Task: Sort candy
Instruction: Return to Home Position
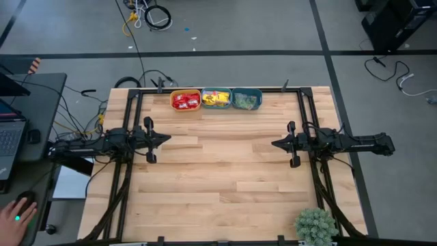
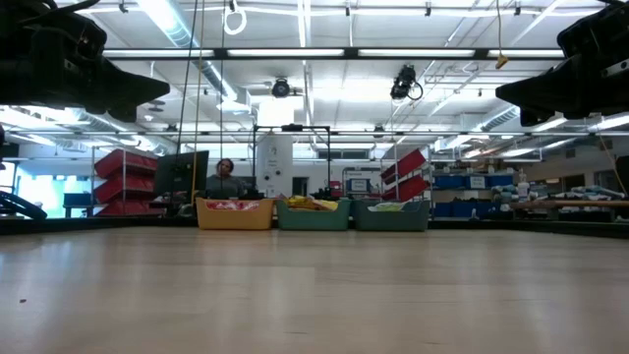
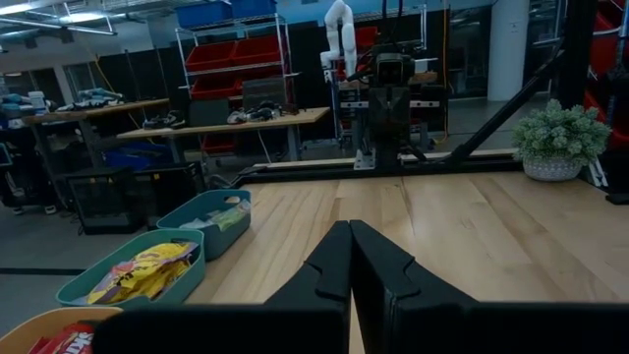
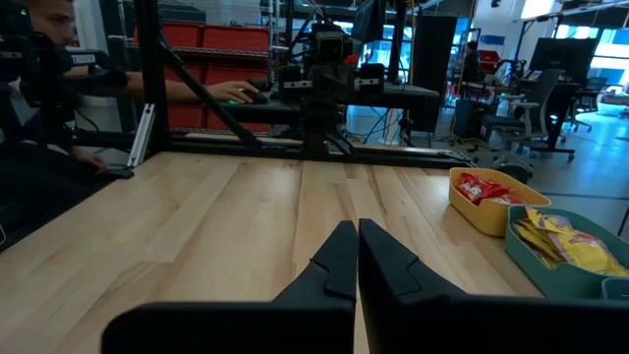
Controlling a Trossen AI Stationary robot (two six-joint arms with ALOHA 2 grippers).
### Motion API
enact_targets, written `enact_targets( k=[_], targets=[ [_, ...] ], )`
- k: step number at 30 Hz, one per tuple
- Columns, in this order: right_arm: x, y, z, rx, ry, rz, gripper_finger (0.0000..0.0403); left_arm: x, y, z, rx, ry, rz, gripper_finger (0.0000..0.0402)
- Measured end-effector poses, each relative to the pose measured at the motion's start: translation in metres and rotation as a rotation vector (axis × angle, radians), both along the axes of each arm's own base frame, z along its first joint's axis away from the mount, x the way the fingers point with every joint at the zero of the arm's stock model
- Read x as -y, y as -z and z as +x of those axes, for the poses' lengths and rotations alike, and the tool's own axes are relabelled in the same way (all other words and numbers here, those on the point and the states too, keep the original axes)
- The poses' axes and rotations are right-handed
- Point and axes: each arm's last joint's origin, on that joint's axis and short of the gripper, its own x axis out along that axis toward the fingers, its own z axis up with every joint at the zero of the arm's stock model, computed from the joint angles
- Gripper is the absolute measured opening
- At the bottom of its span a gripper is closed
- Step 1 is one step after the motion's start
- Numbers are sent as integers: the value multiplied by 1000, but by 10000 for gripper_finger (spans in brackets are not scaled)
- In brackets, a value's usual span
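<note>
Three small bowls stand in a row at the table's far edge. The orange bowl holds red candy packets, the middle teal bowl holds yellow packets, and the right teal bowl holds pale green packets. My left gripper hovers shut and empty over the table's left half. My right gripper hovers shut and empty over the right half. Both are well above the tabletop and far from the bowls.
A potted green plant stands at the table's near right corner. A person sits at a desk left of the table, one hand on a mouse. Bare wooden tabletop lies between the two arms.
</note>
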Motion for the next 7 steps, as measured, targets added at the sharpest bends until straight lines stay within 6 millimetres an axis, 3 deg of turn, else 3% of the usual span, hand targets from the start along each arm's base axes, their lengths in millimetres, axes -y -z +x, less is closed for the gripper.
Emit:
enact_targets(
  k=[7],
  targets=[
    [0,0,0,0,0,0,1,0,0,0,0,0,0,7]
  ],
)
